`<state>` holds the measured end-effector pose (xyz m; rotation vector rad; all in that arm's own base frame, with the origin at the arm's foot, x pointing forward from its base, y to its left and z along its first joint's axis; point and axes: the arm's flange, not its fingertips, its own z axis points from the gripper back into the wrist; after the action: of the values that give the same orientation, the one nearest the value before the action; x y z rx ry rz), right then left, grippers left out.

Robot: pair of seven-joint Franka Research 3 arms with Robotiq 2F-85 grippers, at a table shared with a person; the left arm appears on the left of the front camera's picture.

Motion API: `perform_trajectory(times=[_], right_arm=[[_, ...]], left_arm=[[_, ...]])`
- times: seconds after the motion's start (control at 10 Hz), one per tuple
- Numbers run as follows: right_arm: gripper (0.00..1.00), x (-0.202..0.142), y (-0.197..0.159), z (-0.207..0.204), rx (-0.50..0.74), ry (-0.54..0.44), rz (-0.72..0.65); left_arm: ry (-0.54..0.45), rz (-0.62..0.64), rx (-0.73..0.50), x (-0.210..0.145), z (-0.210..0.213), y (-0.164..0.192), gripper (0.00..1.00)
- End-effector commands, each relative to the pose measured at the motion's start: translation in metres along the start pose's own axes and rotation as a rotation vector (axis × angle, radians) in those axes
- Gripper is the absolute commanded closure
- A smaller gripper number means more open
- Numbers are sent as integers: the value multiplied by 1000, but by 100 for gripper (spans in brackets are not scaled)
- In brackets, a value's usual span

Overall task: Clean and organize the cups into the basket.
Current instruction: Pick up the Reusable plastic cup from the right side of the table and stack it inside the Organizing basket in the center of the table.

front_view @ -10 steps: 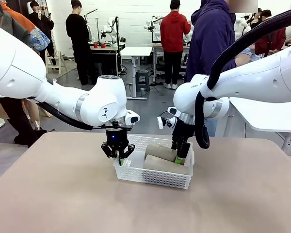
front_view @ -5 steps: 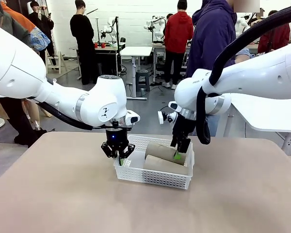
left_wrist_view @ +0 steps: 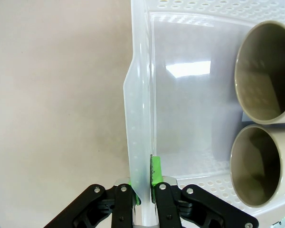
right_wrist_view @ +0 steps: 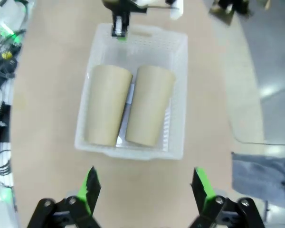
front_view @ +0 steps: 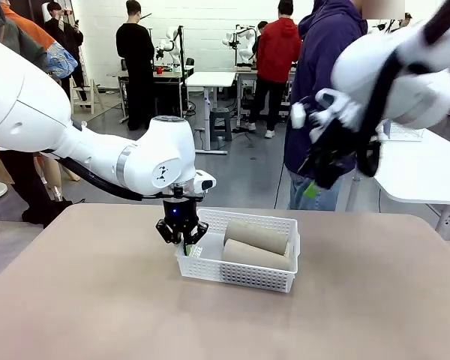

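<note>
Since a second ago my right end effector (front_view: pixel 319 178) has lifted out of the basket (front_view: pixel 240 279) and now hangs high above its far right corner, blurred in the front view. In its own wrist view it looks down at a slant with its fingers spread wide and nothing between them.

The two tan cups (front_view: pixel 256 235) have stayed where they were. They lie on their sides, side by side and touching, in the right part of the basket, with their open mouths toward my left end effector (front_view: pixel 182 240). The basket sits mid-worktop (front_view: pixel 97 300) and has not shifted.

My left end effector has not moved either. It is still clenched on the basket's left wall, one green pad inside and one outside.

A person (front_view: pixel 324 67) in a dark hoodie stands at the far side.
</note>
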<state>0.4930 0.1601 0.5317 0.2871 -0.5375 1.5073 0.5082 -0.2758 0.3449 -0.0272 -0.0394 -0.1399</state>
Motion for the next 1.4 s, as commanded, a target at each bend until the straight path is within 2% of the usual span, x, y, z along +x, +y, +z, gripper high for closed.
perform_trajectory(times=[0.0, 0.3, 0.5, 0.7, 0.9, 1.1, 1.3], right_arm=[[0, -78, 36, 46, 18, -176, 36], [0, -205, 59, 122, -13, -465, 0], [0, -281, 57, 134, -43, -581, -69], [0, -333, 48, 132, -64, -663, -102], [0, -349, 41, 128, -66, -683, -92], [0, -351, 33, 123, -54, -682, -84], [0, -355, 44, 120, -63, -669, -121]], left_arm=[[0, 1, 6, 0, -1, 3, 100], [0, 1, 6, 0, -1, 3, 100], [0, 1, 6, 0, -1, 3, 100], [0, 1, 6, 0, -1, 3, 100], [0, 1, 6, 0, -1, 3, 100], [0, 1, 6, 0, -1, 3, 100], [0, 1, 6, 0, -1, 3, 100]])
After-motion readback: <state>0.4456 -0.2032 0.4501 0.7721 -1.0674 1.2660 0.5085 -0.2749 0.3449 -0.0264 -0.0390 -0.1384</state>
